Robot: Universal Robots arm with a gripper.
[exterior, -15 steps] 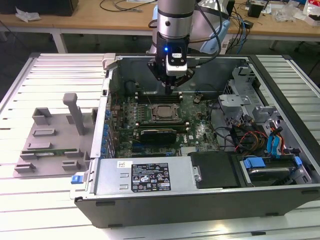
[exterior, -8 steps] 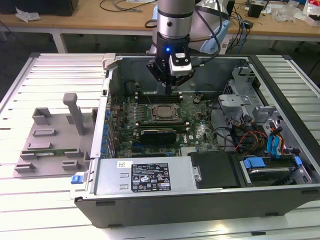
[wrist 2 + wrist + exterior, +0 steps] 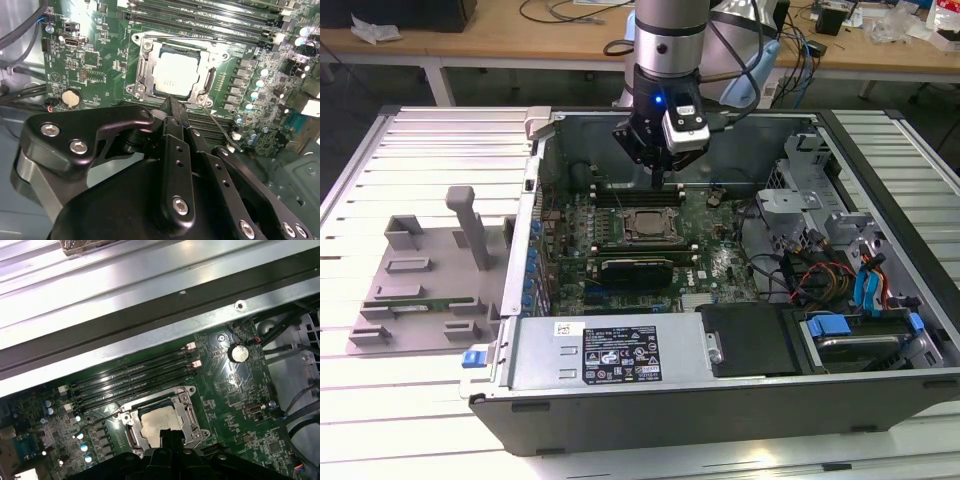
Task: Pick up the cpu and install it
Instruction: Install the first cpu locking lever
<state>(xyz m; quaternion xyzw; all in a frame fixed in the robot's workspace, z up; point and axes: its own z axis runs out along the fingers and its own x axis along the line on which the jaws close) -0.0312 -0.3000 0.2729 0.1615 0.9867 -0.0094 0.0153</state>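
Silvery cpu [image 3: 176,74] seated in socket [image 3: 141,70], black fingers [image 3: 171,111] closed together, empty, hovering near it

Socket frame [image 3: 141,75] rings the cpu [image 3: 176,75], memory slots [image 3: 215,20] beside.

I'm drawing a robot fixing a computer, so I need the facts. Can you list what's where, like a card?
place: open computer case, motherboard inside
cpu: silvery square, lying in its socket
gripper: shut, holding nothing, above the motherboard near the cpu
memory slots: long, black, beside the socket
coin battery: on the motherboard
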